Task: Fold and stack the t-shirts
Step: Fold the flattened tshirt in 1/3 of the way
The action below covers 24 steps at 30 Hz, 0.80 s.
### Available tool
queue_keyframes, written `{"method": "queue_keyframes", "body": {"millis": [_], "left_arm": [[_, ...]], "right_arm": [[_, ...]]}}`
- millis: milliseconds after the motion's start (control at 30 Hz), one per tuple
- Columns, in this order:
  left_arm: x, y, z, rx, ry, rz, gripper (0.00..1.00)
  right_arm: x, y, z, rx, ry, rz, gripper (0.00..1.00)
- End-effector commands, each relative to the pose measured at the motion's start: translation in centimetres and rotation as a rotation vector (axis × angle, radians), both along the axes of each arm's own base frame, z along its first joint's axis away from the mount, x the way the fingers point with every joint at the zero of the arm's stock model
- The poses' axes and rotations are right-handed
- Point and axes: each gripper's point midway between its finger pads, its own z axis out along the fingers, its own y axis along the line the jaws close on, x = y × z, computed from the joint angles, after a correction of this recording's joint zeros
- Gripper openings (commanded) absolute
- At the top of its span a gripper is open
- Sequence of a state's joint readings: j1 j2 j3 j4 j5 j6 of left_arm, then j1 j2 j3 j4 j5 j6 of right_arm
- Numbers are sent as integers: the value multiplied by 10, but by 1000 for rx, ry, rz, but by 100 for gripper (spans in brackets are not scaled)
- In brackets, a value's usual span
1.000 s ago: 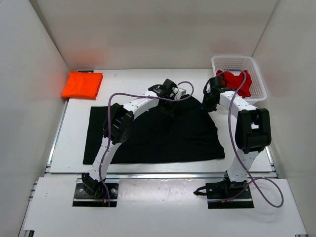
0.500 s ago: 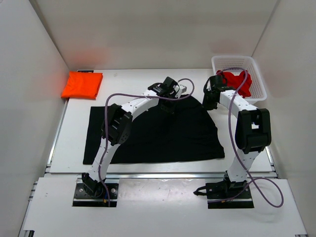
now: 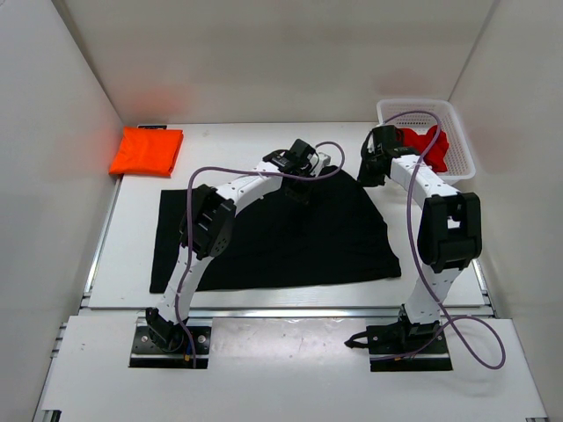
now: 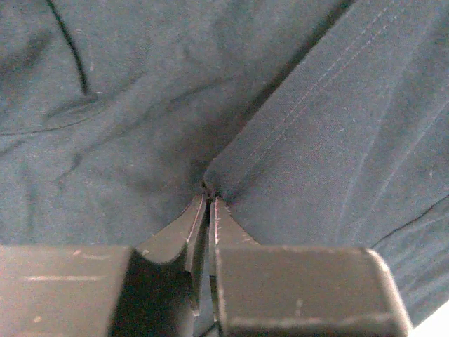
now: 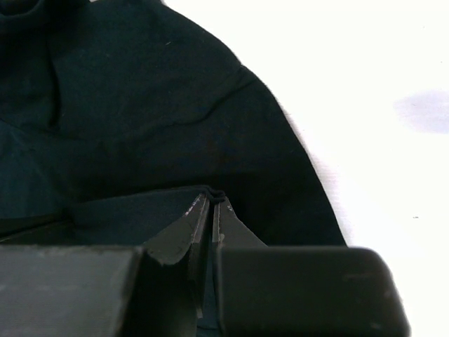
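Observation:
The black t-shirt [image 3: 273,233] lies spread on the white table, its far right part lifted. My left gripper [image 3: 299,186] is shut on a pinch of the black cloth [image 4: 280,105] near its far middle; in the left wrist view the tips [image 4: 209,198] meet on a fold. My right gripper [image 3: 368,174] is shut on the shirt's far right edge [image 5: 175,140], cloth between the tips [image 5: 212,202]. The orange t-shirt [image 3: 146,150] lies folded at the far left. The red t-shirt [image 3: 428,146] lies crumpled in the basket.
A white mesh basket [image 3: 459,132] stands at the far right corner, close behind my right arm. White walls enclose the table on the left, back and right. Purple cables loop over both arms.
Both grippers have moved slightly toward the far side with the black cloth, and the shirt's far right edge has drawn up and back a little.

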State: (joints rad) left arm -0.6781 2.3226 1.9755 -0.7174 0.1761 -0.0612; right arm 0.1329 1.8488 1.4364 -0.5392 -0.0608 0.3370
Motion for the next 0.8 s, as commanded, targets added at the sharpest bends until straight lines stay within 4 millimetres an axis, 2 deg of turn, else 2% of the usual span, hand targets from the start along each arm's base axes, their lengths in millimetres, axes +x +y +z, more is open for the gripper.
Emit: {"method": "queue_keyframes", "body": {"millis": [0, 33, 200, 267, 300, 367, 433, 467, 500, 567, 600, 667, 700, 733, 767], "left_arm": [[8, 8, 38, -7, -78, 39, 17], [11, 10, 40, 1, -93, 44, 17], [19, 13, 43, 16, -124, 73, 18], [19, 14, 42, 18, -121, 81, 22], [18, 13, 42, 19, -117, 77, 28], [18, 13, 43, 14, -117, 80, 55], [19, 18, 43, 28, -121, 99, 90], [20, 20, 45, 33, -125, 105, 97], [22, 21, 49, 36, -140, 110, 99], [29, 29, 68, 26, -170, 126, 99], [31, 31, 75, 28, -189, 127, 99], [36, 40, 108, 0, -246, 132, 99], [39, 50, 121, -2, -267, 137, 99], [40, 60, 135, -8, -291, 143, 98], [38, 70, 154, -19, -320, 148, 99]], "right_arm": [[19, -10, 15, -30, -67, -30, 0], [22, -12, 21, -32, -82, -33, 0], [23, -12, 15, -11, -75, -25, 1], [21, -6, 12, 25, -64, -11, 20], [21, -6, 13, 26, -68, 2, 25], [23, -4, 19, 9, -86, 9, 42], [22, -3, 25, 3, -93, 15, 47], [23, -1, 33, 12, -109, 25, 48], [23, -1, 40, 22, -120, 21, 49], [18, -3, 52, 24, -138, 14, 49], [8, -2, 56, 19, -134, 17, 51], [-11, -4, 74, -1, -159, 7, 55], [-29, -10, 57, -20, -103, -16, 58], [-51, -12, 49, -30, -61, -19, 62], [-66, -16, 55, -29, -61, -35, 62]]}}
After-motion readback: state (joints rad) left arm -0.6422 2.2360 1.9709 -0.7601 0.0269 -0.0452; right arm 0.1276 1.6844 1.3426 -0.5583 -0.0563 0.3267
